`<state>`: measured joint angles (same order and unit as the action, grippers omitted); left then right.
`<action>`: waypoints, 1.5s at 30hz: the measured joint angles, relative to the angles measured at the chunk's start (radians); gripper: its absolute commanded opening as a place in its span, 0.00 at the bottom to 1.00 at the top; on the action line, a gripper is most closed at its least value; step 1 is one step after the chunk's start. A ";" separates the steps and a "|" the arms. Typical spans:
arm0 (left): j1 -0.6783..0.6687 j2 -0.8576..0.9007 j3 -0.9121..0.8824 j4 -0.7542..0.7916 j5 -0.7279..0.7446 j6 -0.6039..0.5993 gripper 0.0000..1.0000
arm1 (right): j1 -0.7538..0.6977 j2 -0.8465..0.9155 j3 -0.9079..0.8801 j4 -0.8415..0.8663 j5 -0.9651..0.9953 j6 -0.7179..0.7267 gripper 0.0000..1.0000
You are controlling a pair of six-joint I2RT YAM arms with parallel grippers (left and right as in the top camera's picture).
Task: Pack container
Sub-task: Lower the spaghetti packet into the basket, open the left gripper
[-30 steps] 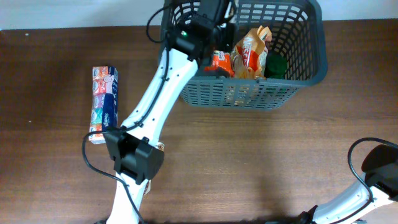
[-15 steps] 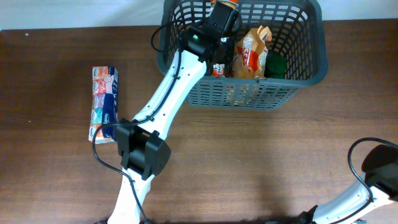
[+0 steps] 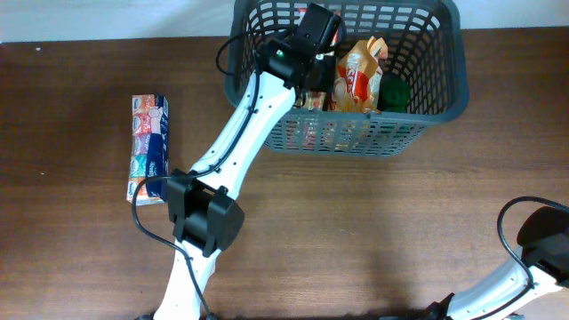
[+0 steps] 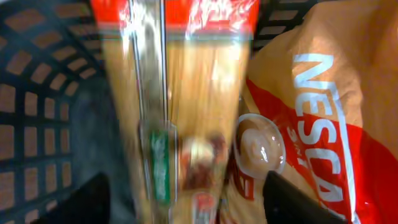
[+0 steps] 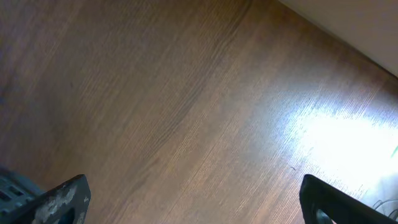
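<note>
The container (image 3: 436, 107) is a dark grey lattice basket at the table's far edge. My left arm (image 3: 267, 98) reaches into it from the left. In the left wrist view my left gripper (image 4: 186, 202) is open inside the basket. A blurred clear packet of spaghetti (image 4: 180, 106) with a red top lies between the spread fingers, with a gap on either side. An orange and red Nescafe bag (image 4: 317, 130) leans beside the packet, and it also shows from above as the bag (image 3: 360, 71). My right gripper (image 5: 199, 205) is open over bare wood.
A colourful tissue pack (image 3: 149, 147) lies on the table to the left. A dark green item (image 3: 394, 91) sits in the basket right of the bag. The right arm (image 3: 542, 244) rests at the table's bottom right corner.
The left arm moved deeper into the basket, then its jaws opened and let go of the spaghetti packet. The right arm has not moved.
</note>
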<state>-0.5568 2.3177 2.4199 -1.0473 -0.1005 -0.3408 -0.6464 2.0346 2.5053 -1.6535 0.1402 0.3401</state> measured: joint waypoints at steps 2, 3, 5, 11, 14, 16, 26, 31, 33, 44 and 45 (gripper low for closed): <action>0.000 0.000 0.000 0.000 0.001 0.000 0.63 | 0.000 0.000 0.000 0.000 0.000 0.000 0.99; 0.000 0.000 0.000 0.000 0.003 0.000 0.63 | 0.000 0.000 0.000 0.000 0.000 0.000 0.99; 0.000 0.000 0.000 0.001 0.007 0.000 0.63 | 0.000 0.000 0.000 0.000 0.000 0.000 0.99; 0.003 0.000 0.021 0.018 0.008 0.014 0.71 | 0.000 0.000 0.000 0.000 0.000 0.000 0.99; 0.010 0.000 0.080 -0.001 0.002 0.047 0.75 | 0.000 0.000 0.000 0.000 0.000 0.000 0.99; 0.021 -0.002 0.135 -0.024 -0.019 0.066 0.79 | 0.000 0.000 0.000 0.000 0.000 0.000 0.99; 0.176 -0.187 0.261 -0.366 -0.173 0.108 0.99 | 0.000 0.000 0.000 0.000 0.000 0.000 0.99; 0.361 -0.254 0.277 -0.539 -0.181 0.085 0.99 | 0.000 0.000 0.000 0.000 0.000 0.000 0.99; 0.423 -0.253 0.277 -0.589 -0.177 0.082 0.99 | 0.000 0.000 0.000 0.000 0.000 0.000 0.99; 0.632 -0.248 0.073 -0.601 -0.144 0.079 0.99 | 0.000 0.000 0.000 0.000 0.000 0.000 0.99; 0.647 -0.248 0.028 -0.578 -0.132 0.079 0.99 | 0.000 0.000 0.000 0.000 0.000 0.000 0.99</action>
<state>0.0902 2.0697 2.4481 -1.6257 -0.2325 -0.2615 -0.6464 2.0346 2.5053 -1.6535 0.1402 0.3405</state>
